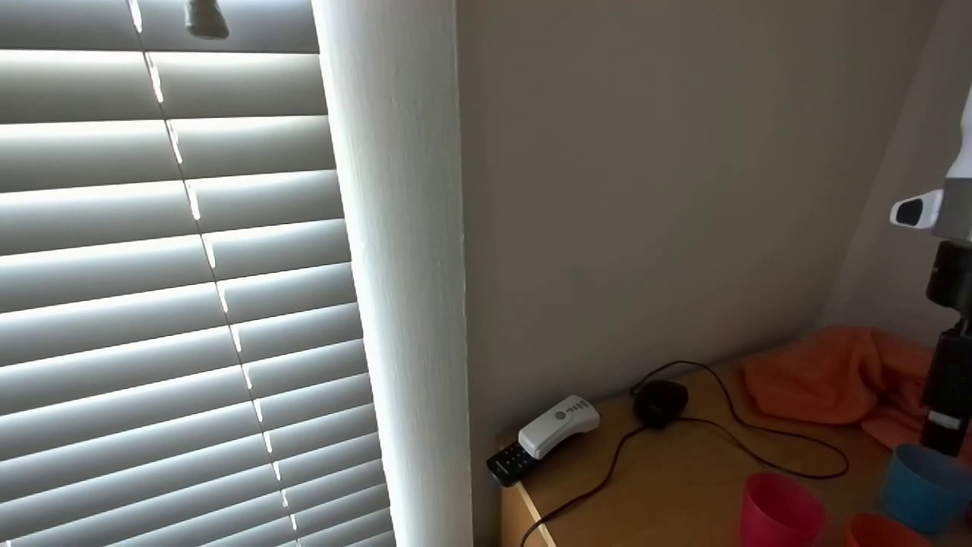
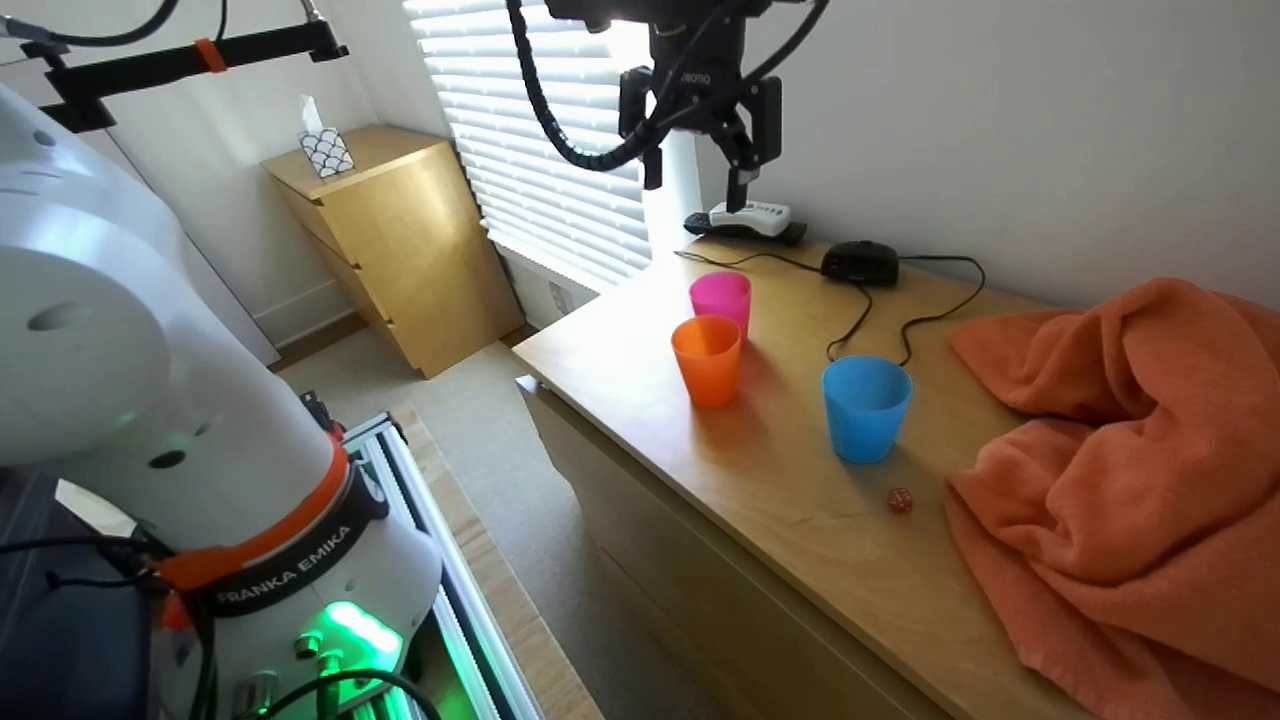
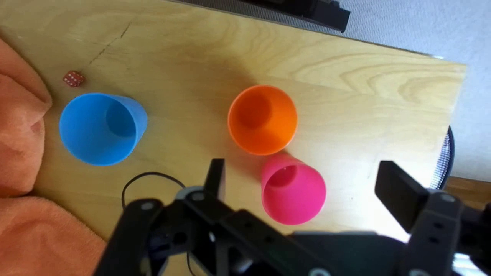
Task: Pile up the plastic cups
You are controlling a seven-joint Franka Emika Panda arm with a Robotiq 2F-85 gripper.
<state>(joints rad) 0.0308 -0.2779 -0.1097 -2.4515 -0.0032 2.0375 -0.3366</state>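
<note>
Three plastic cups stand upright and separate on the wooden dresser top. The pink cup (image 2: 721, 300) is at the far end, with the orange cup (image 2: 707, 362) close beside it; I cannot tell if they touch. The blue cup (image 2: 866, 410) stands apart, closer to the towel. All three show in the wrist view: pink (image 3: 294, 191), orange (image 3: 262, 120) and blue (image 3: 102, 129). My gripper (image 2: 695, 182) is open and empty, high above the dresser. In the wrist view its fingers (image 3: 303, 168) are wide apart, with the pink cup seen below between them.
An orange towel (image 2: 1150, 450) lies crumpled at one end of the dresser. A small red die (image 2: 900, 500) lies beside the blue cup. A black device (image 2: 860, 262) with a cable, a white remote (image 2: 752, 217) and a black remote (image 1: 510, 462) lie along the wall.
</note>
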